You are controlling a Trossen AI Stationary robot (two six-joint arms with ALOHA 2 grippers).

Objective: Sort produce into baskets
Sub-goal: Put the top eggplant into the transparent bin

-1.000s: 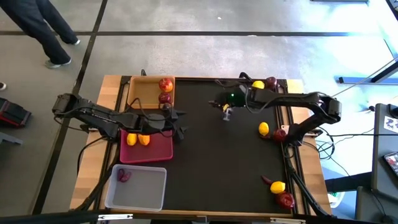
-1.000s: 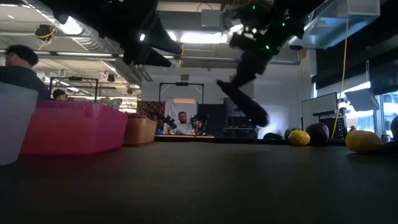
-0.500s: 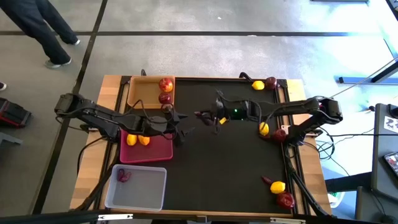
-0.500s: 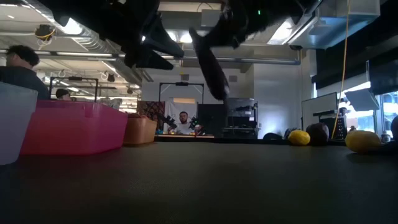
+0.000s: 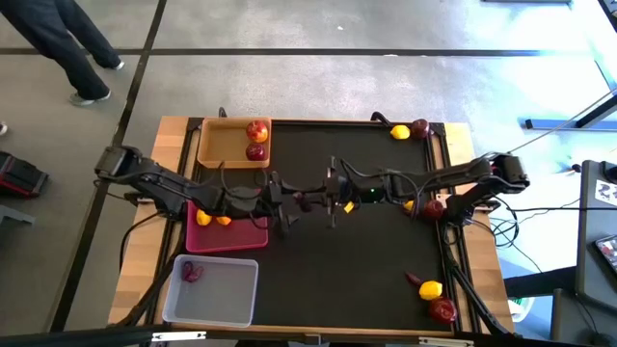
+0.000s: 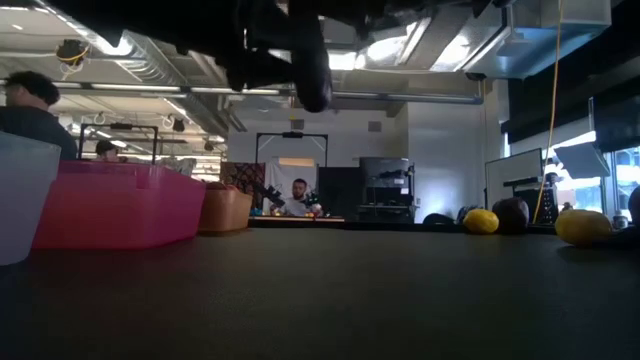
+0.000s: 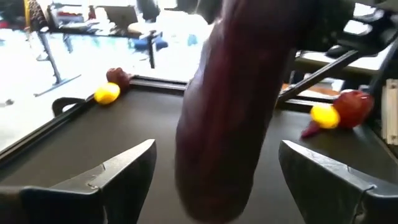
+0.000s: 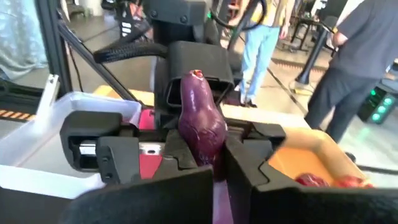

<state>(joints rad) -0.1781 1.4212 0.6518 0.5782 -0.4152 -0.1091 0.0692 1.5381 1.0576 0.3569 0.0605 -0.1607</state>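
Observation:
My right gripper (image 5: 323,200) is shut on a dark-purple root (image 5: 307,201) above the middle of the black table. My left gripper (image 5: 292,204) is open, facing it. Its two fingers (image 7: 118,174) stand on either side of the root (image 7: 230,106) without touching it. The tan tray (image 5: 217,152) holds two apples. The magenta tray (image 5: 246,231) holds lemons. The translucent tray (image 5: 227,294) holds a purple root piece. My right gripper pinches one end of the root (image 8: 208,152) between its two fingers, coming level from the table's right. The rest of the root (image 8: 200,112) sticks out beyond the fingers toward my left gripper. It is lifted clear of the table (image 6: 312,70).
More produce lies along the table's right side: a lemon (image 5: 400,132) and apple (image 5: 420,128) at the far edge, a lemon (image 5: 410,202) and apple (image 5: 434,205) midway, a root (image 5: 413,280), lemon (image 5: 430,288) and apple (image 5: 442,309) near. People stand beyond the table.
My right gripper has carried the root from the table's far middle toward the left and near edges, up to my left gripper. The root has stayed clear of the table and now sits between my left gripper's open fingers. My left gripper has shifted slightly toward it.

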